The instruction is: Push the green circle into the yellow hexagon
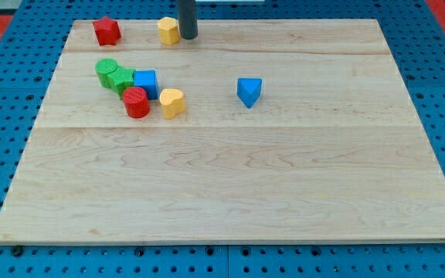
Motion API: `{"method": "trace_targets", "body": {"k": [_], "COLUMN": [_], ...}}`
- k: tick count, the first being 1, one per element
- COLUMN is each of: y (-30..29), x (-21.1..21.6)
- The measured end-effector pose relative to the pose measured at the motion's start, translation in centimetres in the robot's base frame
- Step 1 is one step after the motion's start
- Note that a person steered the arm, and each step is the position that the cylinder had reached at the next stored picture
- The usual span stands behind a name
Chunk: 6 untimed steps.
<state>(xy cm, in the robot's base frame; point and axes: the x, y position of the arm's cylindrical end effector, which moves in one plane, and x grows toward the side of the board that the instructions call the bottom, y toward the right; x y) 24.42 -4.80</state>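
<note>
Tip: bare rod end, no jaws, holding nothing; at the view's top, touching or just beside yellow hexagon on its right.
Green circle: down-left of tip, well apart; hexagon lies up-right of it.
Adjoining: green block, blue cube, red cylinder, yellow heart.
Apart: red star, blue triangle.

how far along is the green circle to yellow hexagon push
Nothing looks done yet: the green circle sits in the cluster at the view's left, well apart from the yellow hexagon near the top edge. In hand: my tip rests right beside the hexagon's right side, away from the circle. Left: get behind the circle and push it up-right to the hexagon.
</note>
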Motion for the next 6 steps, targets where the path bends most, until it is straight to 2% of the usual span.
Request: {"method": "trace_targets", "body": {"k": [1, 2, 3, 4, 5, 6], "y": [0.5, -3.8, -5.8, -17.4, -21.4, -13.8], "x": [6.4, 8.0, 5.1, 3.9, 7.8, 9.5]}}
